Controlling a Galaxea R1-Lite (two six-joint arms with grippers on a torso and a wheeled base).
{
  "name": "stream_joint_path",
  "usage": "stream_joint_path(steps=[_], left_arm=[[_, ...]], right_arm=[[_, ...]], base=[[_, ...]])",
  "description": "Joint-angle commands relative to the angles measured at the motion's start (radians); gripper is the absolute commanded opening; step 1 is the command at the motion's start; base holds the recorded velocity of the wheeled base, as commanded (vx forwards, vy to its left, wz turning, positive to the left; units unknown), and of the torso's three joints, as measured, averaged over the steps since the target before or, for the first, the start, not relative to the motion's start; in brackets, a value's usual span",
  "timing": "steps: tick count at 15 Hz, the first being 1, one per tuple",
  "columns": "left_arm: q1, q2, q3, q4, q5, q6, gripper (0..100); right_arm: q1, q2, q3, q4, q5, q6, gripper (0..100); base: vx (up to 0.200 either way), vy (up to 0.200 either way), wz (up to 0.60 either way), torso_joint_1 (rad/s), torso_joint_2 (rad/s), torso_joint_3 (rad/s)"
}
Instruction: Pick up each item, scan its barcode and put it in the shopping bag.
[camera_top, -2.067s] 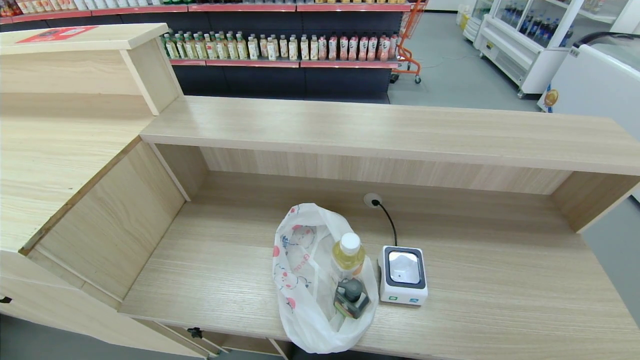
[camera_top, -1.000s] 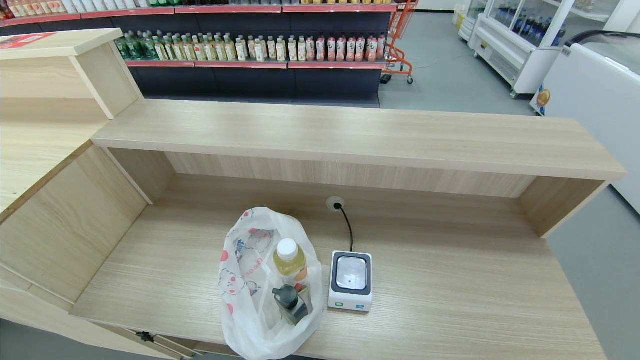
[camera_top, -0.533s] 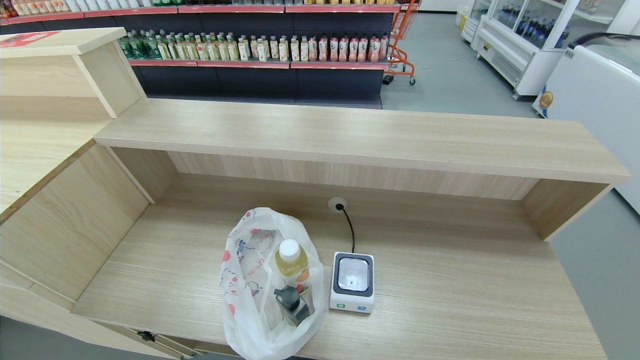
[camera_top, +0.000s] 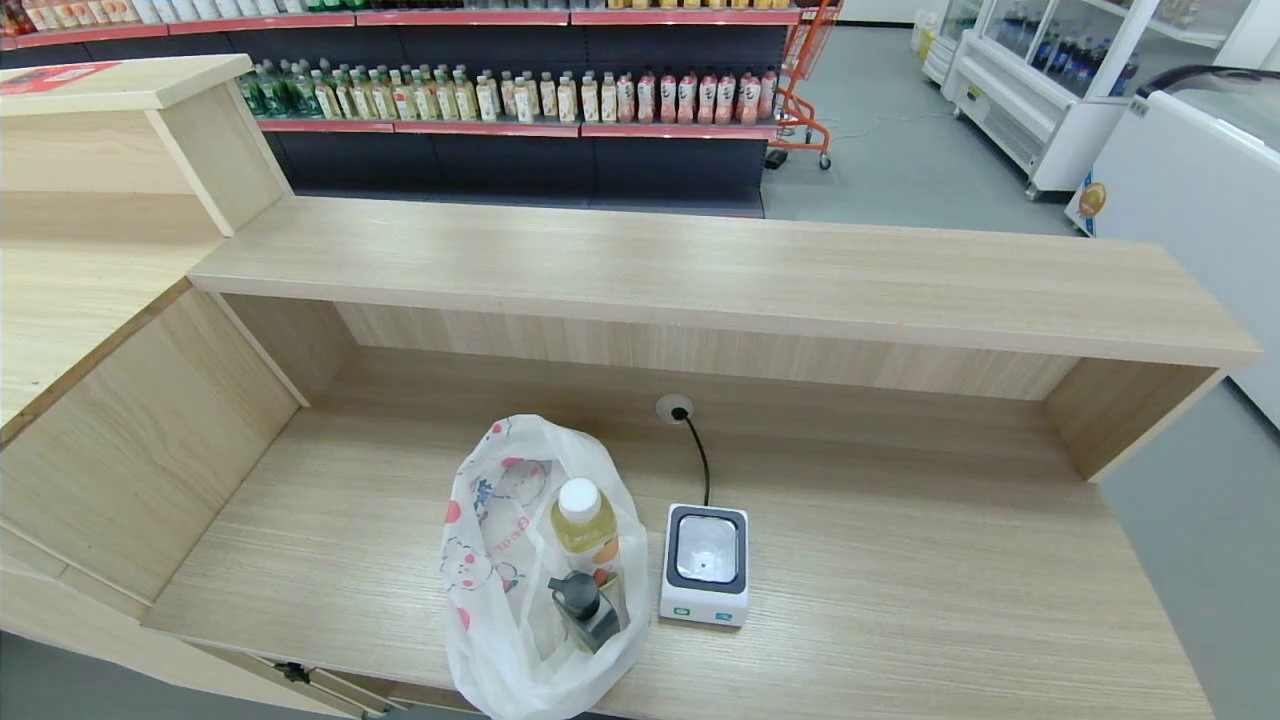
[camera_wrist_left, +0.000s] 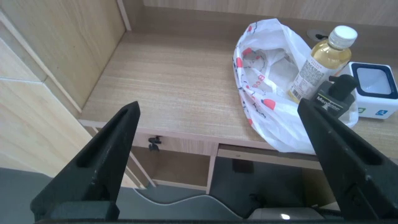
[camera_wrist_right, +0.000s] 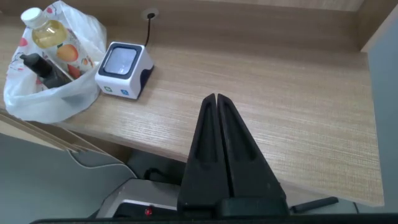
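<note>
Inside the shopping bag (camera_top: 478, 575) sits a bottle (camera_top: 582, 526), label print unreadable

Red dots and blue prints are noted on the thin white plastic shopping bag (camera_top: 478, 572). The clear bottle of yellow drink (camera_top: 583, 522) is capped white and labelled orange; the small dark bottle (camera_top: 586, 610) is topped black. The boxy white scanner (camera_top: 704, 566) is framed dark grey.

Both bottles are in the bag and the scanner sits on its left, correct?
Not quite. The scanner sits to the right of the bag, as the head view shows. The yellow bottle and the dark bottle are both in the bag.
</note>
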Motion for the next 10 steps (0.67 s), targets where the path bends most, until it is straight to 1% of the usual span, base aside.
stream_joint_path(steps=[1, 10], left_arm=[[0.0, 0.002, 0.0, 0.0, 0.0, -0.001, 100], [0.0, 0.002, 0.0, 0.0, 0.0, -0.001, 100]], right_arm=[[0.0, 0.003, 0.0, 0.0, 0.0, 0.0, 0], [0.0, 0.003, 0.0, 0.0, 0.0, -0.005, 0]], base=[[0.0, 0.0, 0.0, 0.0, 0.0, 0.0], [0.0, 0.0, 0.0, 0.0, 0.0, 0.0]])
